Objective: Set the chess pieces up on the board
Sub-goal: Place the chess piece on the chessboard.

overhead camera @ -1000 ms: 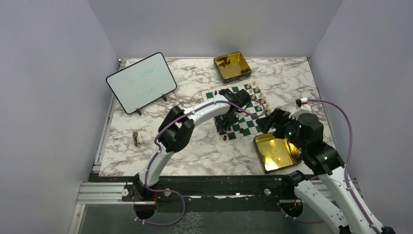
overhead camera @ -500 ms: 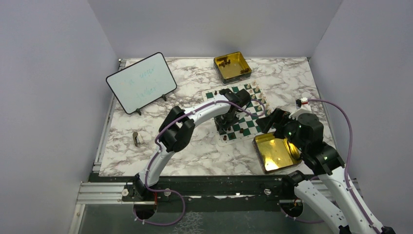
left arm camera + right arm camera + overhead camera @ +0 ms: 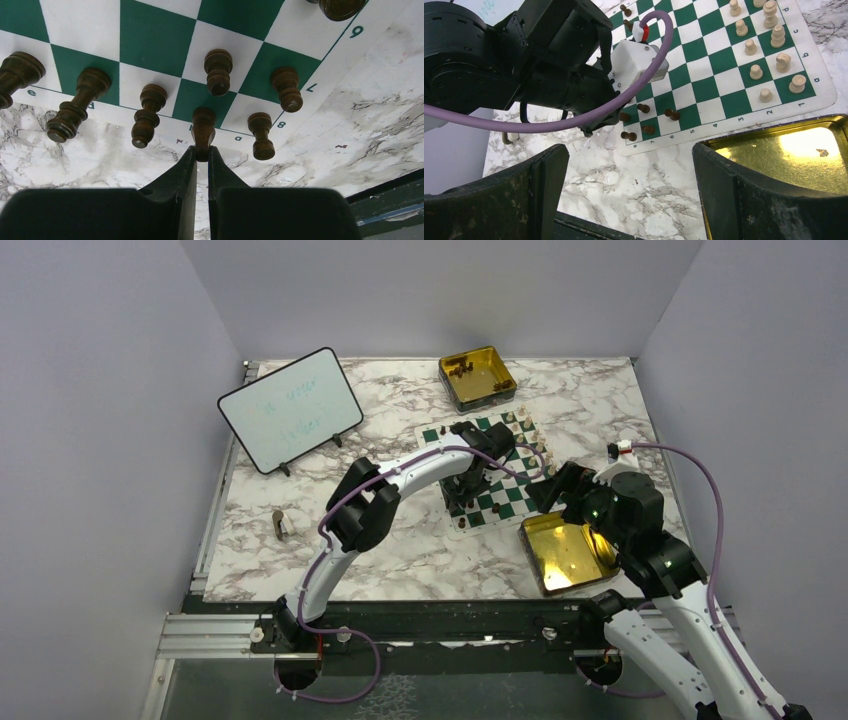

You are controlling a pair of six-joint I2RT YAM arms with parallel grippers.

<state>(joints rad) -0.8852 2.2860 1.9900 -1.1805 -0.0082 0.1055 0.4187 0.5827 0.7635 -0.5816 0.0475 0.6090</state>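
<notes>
**Left wrist view: fingers pinched on a dark piece at the board's edge**

Left wrist view showed the left gripper (image 3: 201,152) closed to a narrow slit, its two black fingertips clamped on the head of a dark brown piece (image 3: 203,125). That piece stood upright directly ahead of the fingers, its foot at the rim of the checkered field where the green squares met the white border of the board (image 3: 150,35). Six other dark brown pieces (image 3: 218,71) stood around it in the two outermost rows, the closest just beside it on either side and none touching the fingers. Beyond the border lay the marble table (image 3: 350,125).

From the top external view, the left arm reached across to the near left corner of the board, which lay right of the table's middle.

Right wrist view showed the right gripper (image 3: 629,200) spread wide with nothing between its fingers, hanging over the marble beside the board's near edge, well apart from the held piece. A gold tin (image 3: 774,150) sat just under its right finger. Cream pieces (image 3: 756,72) stood in two rows along the board's right side.
</notes>
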